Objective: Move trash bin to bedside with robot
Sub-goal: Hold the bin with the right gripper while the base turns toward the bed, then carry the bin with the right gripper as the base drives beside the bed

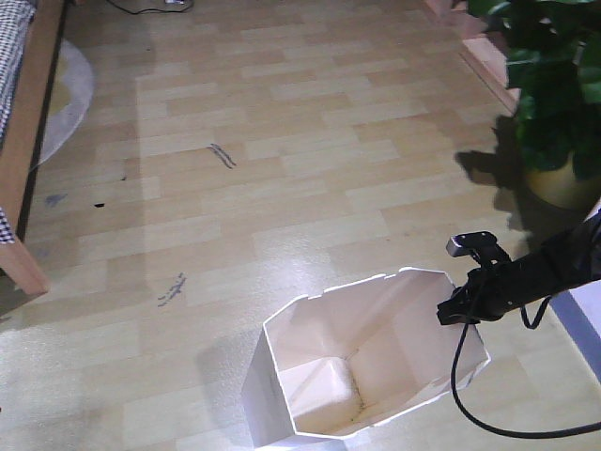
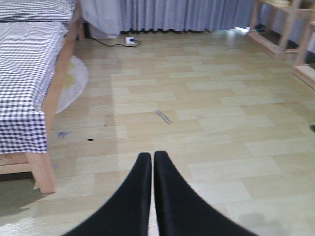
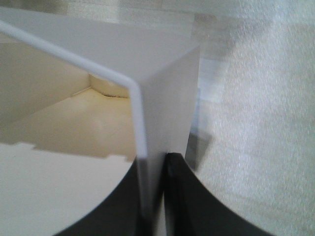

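Note:
The white trash bin is held above the wooden floor at the bottom centre of the front view, its cream inside showing. My right gripper reaches in from the right and is shut on the bin's right rim. In the right wrist view the bin's wall runs between the black fingers of that gripper. The bed, with a reddish-brown frame and checked bedding, stands at the far left, well apart from the bin. My left gripper is shut on nothing above the bare floor.
A leafy plant in a yellow pot stands at the right. A round rug lies by the bed. A wooden shelf, curtains and a power strip line the far wall. A black cable hangs from my right arm.

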Controlling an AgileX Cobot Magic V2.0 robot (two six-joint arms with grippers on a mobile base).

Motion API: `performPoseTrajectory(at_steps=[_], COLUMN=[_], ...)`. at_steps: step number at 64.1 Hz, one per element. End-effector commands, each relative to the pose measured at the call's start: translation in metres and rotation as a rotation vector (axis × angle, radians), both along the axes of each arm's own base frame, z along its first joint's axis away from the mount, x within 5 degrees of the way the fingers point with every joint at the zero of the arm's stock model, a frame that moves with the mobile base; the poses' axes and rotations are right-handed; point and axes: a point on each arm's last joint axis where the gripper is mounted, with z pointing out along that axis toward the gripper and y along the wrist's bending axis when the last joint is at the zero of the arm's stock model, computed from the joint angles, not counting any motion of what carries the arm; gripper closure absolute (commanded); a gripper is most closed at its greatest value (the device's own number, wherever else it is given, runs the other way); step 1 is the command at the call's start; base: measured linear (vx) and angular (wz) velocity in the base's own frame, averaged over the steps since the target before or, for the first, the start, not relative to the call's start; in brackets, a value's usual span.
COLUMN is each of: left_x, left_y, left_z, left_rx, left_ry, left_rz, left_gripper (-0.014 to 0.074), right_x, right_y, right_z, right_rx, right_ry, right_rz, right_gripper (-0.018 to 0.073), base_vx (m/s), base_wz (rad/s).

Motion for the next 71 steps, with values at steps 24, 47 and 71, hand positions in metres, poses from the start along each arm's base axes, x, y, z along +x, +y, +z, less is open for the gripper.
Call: performPoseTrajectory(at_steps=[24,47,71], left_x=[0.0008,0.0008,0.0008], left_y=[-0.0003,-0.0003,-0.0003], left_z=[0.0054,0.0054,0.0054], left_rx=[0.004,0.004,0.004], left_ry=[-0.077,-0.077,-0.077], left_rz=[-0.004,-0.004,-0.004], left_gripper=[0.0603,0.0603,0.0603], right_x=[0.0088,0.0088,0.0088], right_y=[0.0101,0.0101,0.0101], right_z=[0.0342,0.0342,0.0342], right_rx=[0.172,0.172,0.172], right_ry=[-0.029,-0.029,-0.029], right_rz=[-0.023,-0.023,-0.023], right_gripper=[0.0564,0.0564,0.0564], base_vx=[0.28,0.34,0.37], base_wz=[0.21,0.08,0.10])
